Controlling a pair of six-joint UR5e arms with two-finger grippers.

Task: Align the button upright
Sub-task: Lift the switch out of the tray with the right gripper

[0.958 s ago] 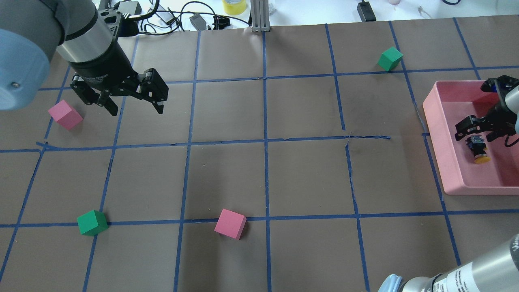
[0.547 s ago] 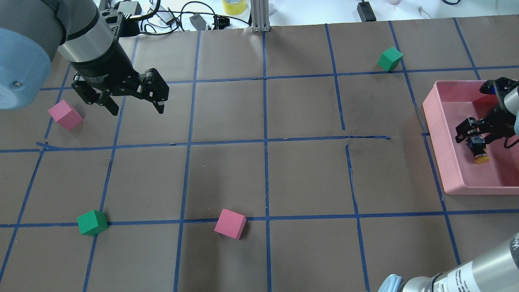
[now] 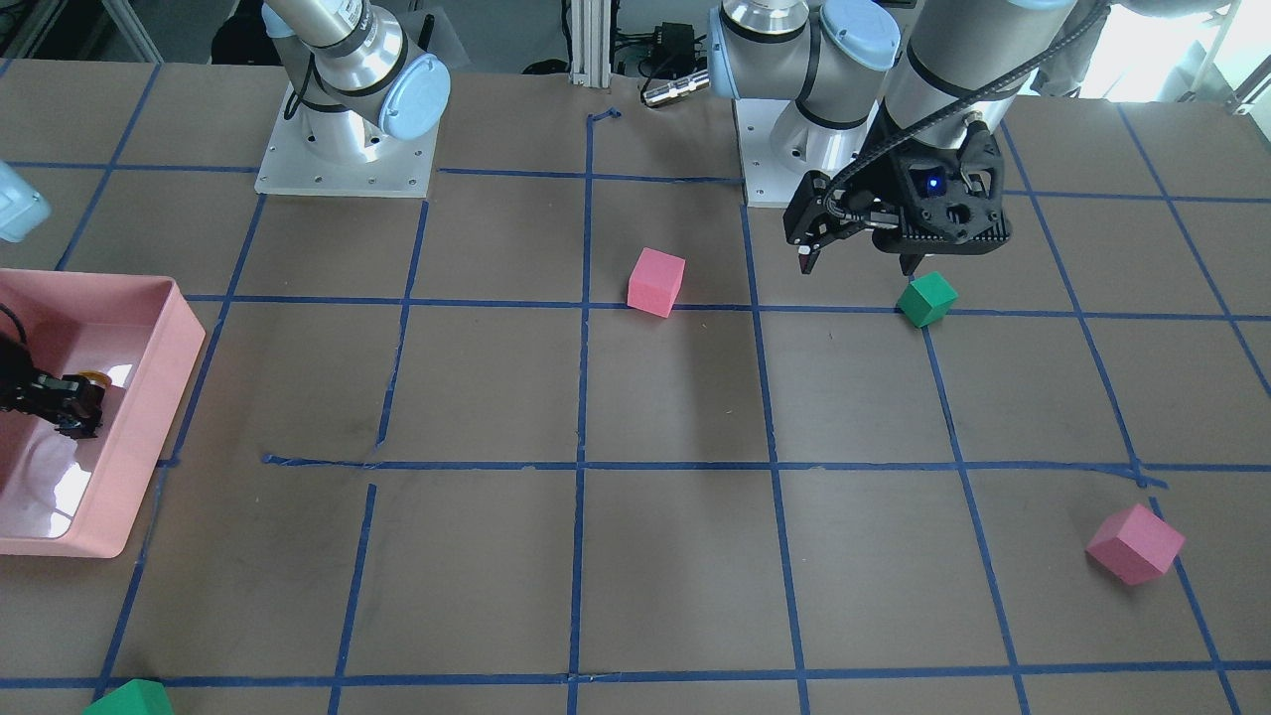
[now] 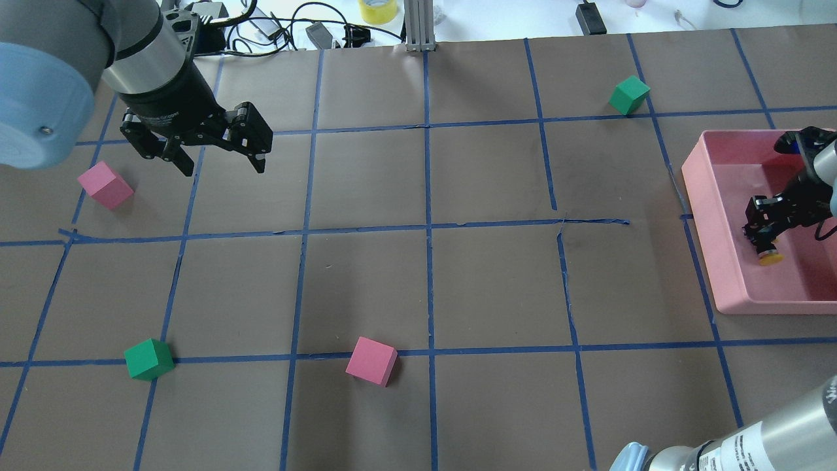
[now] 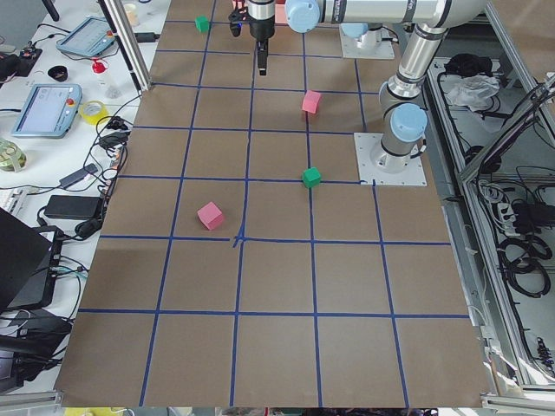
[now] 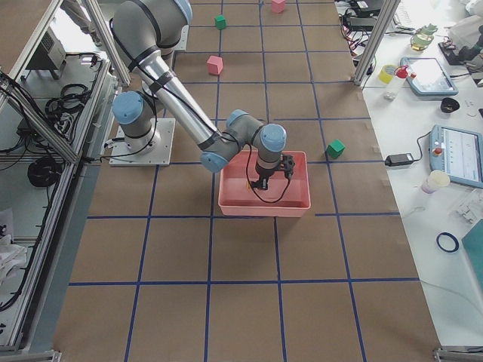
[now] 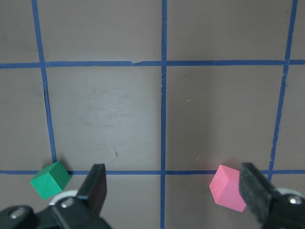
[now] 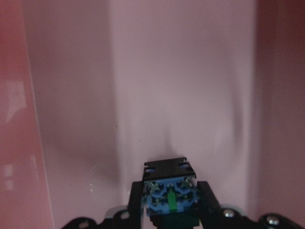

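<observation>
The button (image 4: pixel 771 257) is a small, hard plastic part. I judge it light and rigid, with no give under the jaws and little risk of crushing. Its round yellow cap is smooth and would likely roll or slip out of a pinch. The blocky black body behind the cap has flat sides and is the better place to take hold. A part this small and light could easily twist or pop loose if it is pinched off-centre.

It sits inside the pink tray (image 4: pixel 709 229) at the right edge of the overhead frame. It is not upright: the yellow cap points toward the lower edge of that frame, just clear of the jaws. In the right wrist view, at the bottom centre, the right jaws are closed on the black body, one on each flat side. The blue-and-green base faces the camera from between them. The tray's floor shows pale beyond it, and I cannot tell whether the button touches it.

The left jaws hang spread wide and empty over the counter (image 4: pixel 490 281) in the upper left of the overhead frame, well apart from the tray.
</observation>
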